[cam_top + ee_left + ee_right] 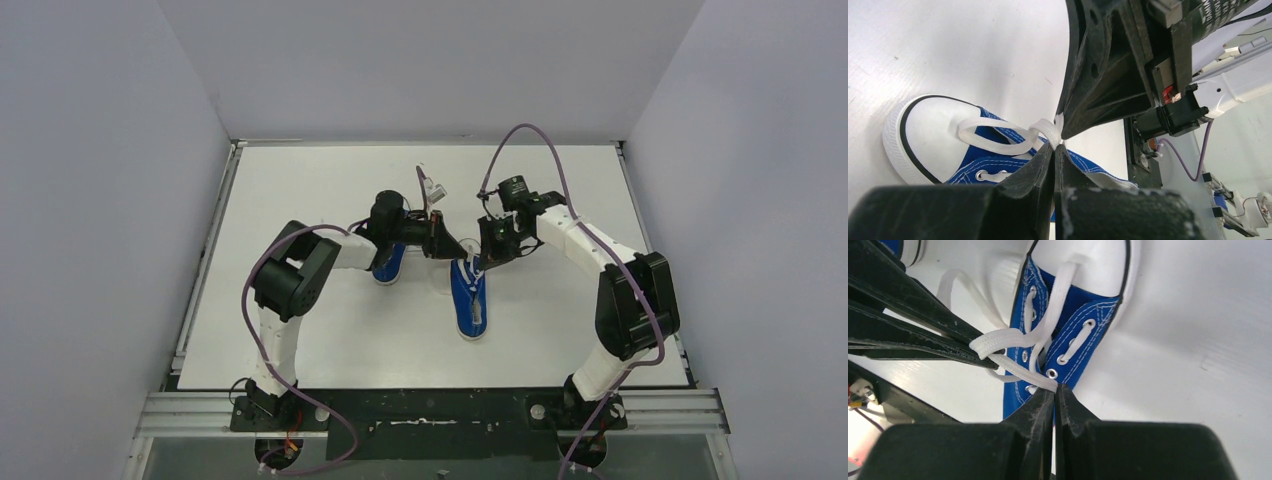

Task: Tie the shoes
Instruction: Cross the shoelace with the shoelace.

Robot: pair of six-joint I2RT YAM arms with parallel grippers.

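Pinches the white lace (pixel 998 341) tight with the left gripper (pixel 1054 150) and with the right gripper (pixel 1054 390), both shut, just above the blue sneaker (pixel 470 300) in the middle of the table (pixel 300 330). Has the other sneaker (pixel 389 268) just left of it, partly under the left arm. Shows white letters on a black motor (pixel 1218 15), too cut off to read.

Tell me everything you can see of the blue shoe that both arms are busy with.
It is a small sneaker of blue canvas with white stitching, a white rubber toe cap edged by a dark line, and metal eyelets. It lies sole-down on the white table, toe towards the far edge. Its flat white lace runs through the eyelets, and no finished bow shows. The left tool and the right tool are each shut on a stretch of it.
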